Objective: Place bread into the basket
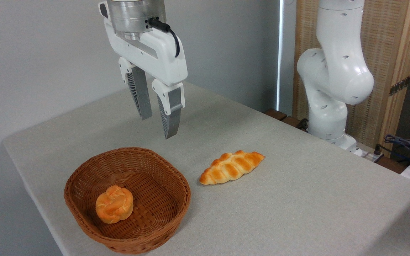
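A plain grey room corner with a cloth-covered table.

The table (297,199) has a pale grey-beige, finely textured top, its far corner pointing at the back wall and its left edge dropping off into shadow. The wall (41,53) behind is smooth, flat grey and unmarked, evenly lit by soft light. Right of it a narrow bright vertical strip (280,53) runs down, perhaps a window gap or a lit edge; the view is too tight to say. Past that stands a woven reed panel (379,53) in a light wooden frame (406,60). At the table's far right edge lie dark cables (404,145), on what looks like a lower surface.
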Robot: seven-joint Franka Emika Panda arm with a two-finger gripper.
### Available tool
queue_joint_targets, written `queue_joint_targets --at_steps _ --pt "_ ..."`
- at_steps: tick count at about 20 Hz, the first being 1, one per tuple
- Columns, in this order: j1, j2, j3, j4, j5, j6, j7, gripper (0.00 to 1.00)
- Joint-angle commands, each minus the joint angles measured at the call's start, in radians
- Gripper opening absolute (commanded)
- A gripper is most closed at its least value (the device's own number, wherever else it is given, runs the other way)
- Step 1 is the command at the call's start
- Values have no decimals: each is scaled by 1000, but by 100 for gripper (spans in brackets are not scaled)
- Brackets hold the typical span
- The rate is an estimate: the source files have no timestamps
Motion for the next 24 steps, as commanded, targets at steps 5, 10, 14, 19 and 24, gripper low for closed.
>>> queue_joint_targets --at_steps 5,10,14,19,24 --pt "-4 -13 -2 -6 18 -16 -19 100" --pt "2 -3 -22 -4 20 -36 -19 100" --pt "131 -4 -155 -4 21 -34 -19 100" --pt "247 -1 -259 -1 20 -33 -14 100" --pt "260 -1 -273 0 21 -33 -11 100"
